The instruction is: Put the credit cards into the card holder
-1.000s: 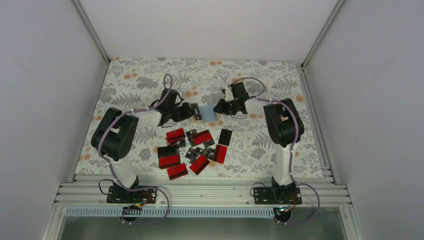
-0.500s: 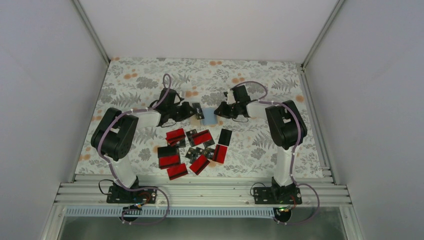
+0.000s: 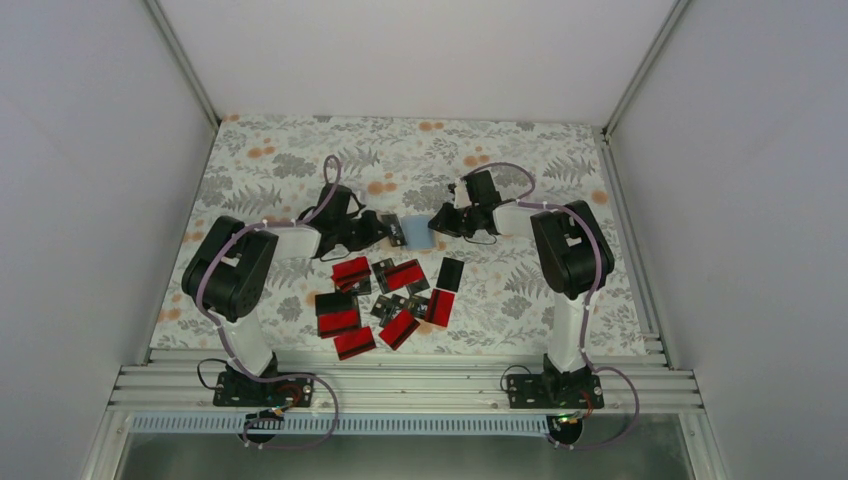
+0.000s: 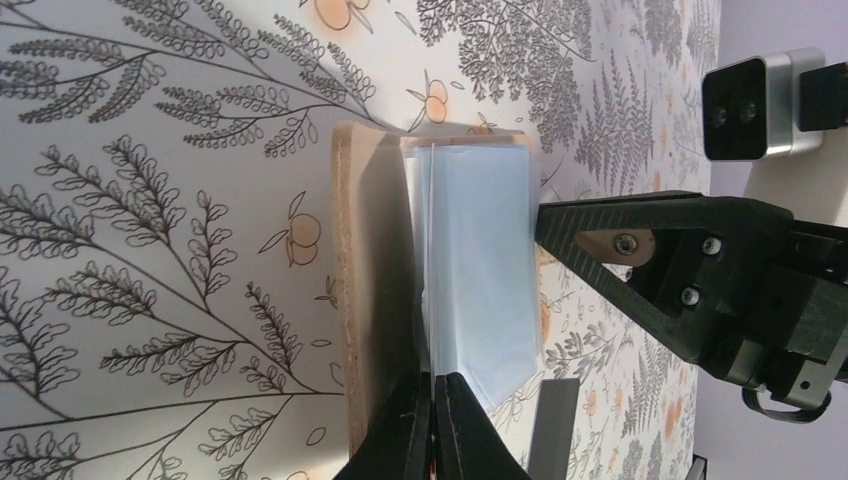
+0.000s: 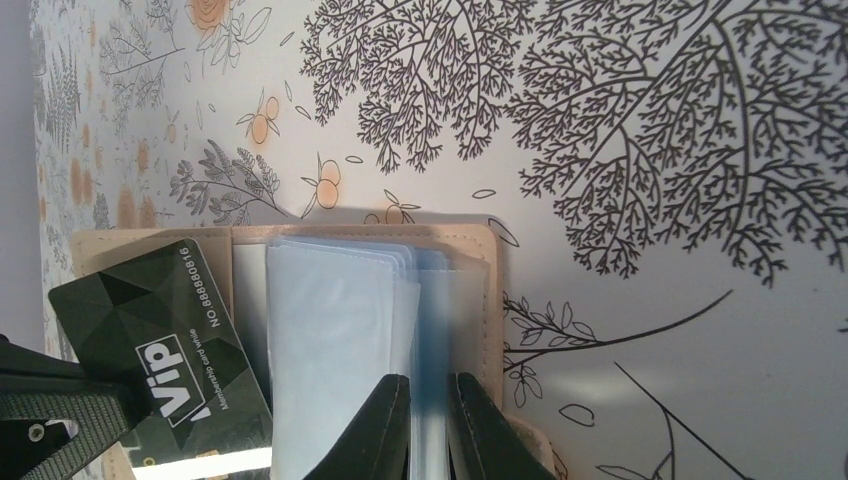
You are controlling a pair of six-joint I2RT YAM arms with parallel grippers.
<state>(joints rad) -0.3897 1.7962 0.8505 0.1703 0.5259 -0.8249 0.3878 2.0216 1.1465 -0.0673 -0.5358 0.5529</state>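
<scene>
left gripper (image 4: 433,425): jaws pinched almost together with only a hairline between them, clamped on a thin stiff sheet that the left wrist camera sees edge-on. the right wrist view shows that sheet as a glossy black plastic card (image 5: 150,320) with white "vip" lettering and a printed number, tilted over the left flap of the holder, its lower corner at the left arm's finger. right gripper (image 5: 430,425): jaws drawn in to a narrow gap, nipping the near edge of the pale blue-grey plastic sleeves (image 5: 330,340). the sleeves sit inside the small flat tan-beige folding card holder (image 5: 492,290), which is open on the table with the sleeves facing up. the top view puts it between the two grippers, around the middle of the mat. the grippers face each other across it, tips close. under everything is a floral-printed table cover (image 3: 280,160) with grey ferns and orange fruit. toward the arm bases, the loose red-and-black rectangular credit cards (image 3: 350,268) lie flat in a scattered cluster, some overlapping, just on the near side of the holder and apart from it.
</scene>
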